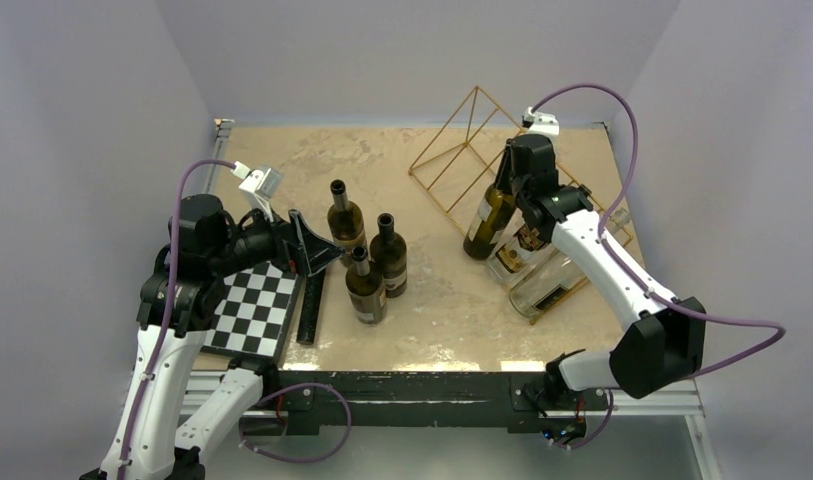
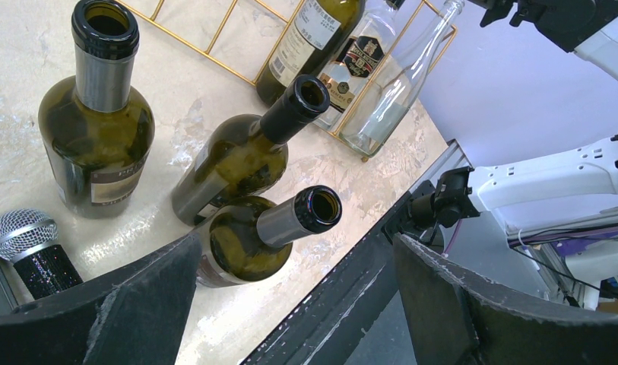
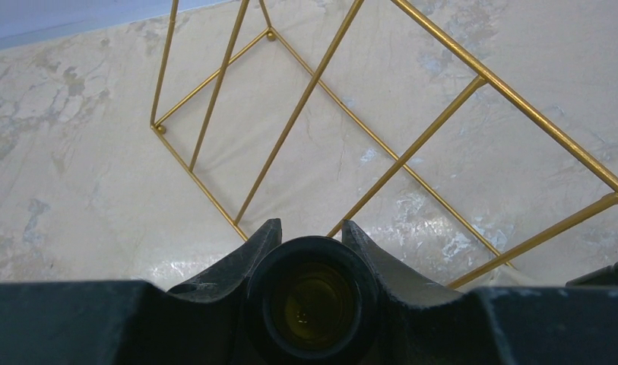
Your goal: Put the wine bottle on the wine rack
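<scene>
The gold wire wine rack (image 1: 460, 150) stands at the back right of the table. It also shows in the left wrist view (image 2: 214, 46) and the right wrist view (image 3: 305, 99). My right gripper (image 1: 512, 172) is shut on the neck of a dark green wine bottle (image 1: 488, 218). The bottle is tilted, with its base low at the rack's near part. In the right wrist view the fingers (image 3: 260, 247) clamp the bottle mouth (image 3: 312, 304). My left gripper (image 1: 317, 250) is open and empty above the table's left side, with both jaws wide apart in its wrist view (image 2: 298, 304).
A labelled bottle (image 1: 522, 250) and a clear bottle (image 1: 547, 285) lie on the rack. Three dark bottles stand upright mid-table (image 1: 345, 220) (image 1: 389, 255) (image 1: 365, 285). A chessboard (image 1: 252, 310) lies front left, with a microphone (image 2: 20, 239) beside it.
</scene>
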Available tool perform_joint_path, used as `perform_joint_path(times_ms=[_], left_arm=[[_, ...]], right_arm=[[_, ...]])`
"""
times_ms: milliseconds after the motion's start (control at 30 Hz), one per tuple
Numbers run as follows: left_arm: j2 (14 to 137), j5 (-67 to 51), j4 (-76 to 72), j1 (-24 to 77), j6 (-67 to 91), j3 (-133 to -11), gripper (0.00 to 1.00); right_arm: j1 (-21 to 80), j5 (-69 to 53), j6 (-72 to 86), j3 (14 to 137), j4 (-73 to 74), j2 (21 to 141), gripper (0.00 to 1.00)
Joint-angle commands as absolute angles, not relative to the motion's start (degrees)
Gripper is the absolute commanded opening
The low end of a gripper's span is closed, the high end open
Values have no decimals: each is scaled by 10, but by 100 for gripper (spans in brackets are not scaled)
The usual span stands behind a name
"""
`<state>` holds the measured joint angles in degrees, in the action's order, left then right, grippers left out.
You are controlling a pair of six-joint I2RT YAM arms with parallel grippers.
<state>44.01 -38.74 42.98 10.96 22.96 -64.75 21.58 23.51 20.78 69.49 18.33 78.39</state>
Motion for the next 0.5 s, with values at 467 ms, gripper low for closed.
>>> perform_joint_path(times_ms=[467], left_arm=[[433, -388, 432, 112, 218, -650, 99]], right_arm=[[198, 332, 316, 711, 207, 805, 39]])
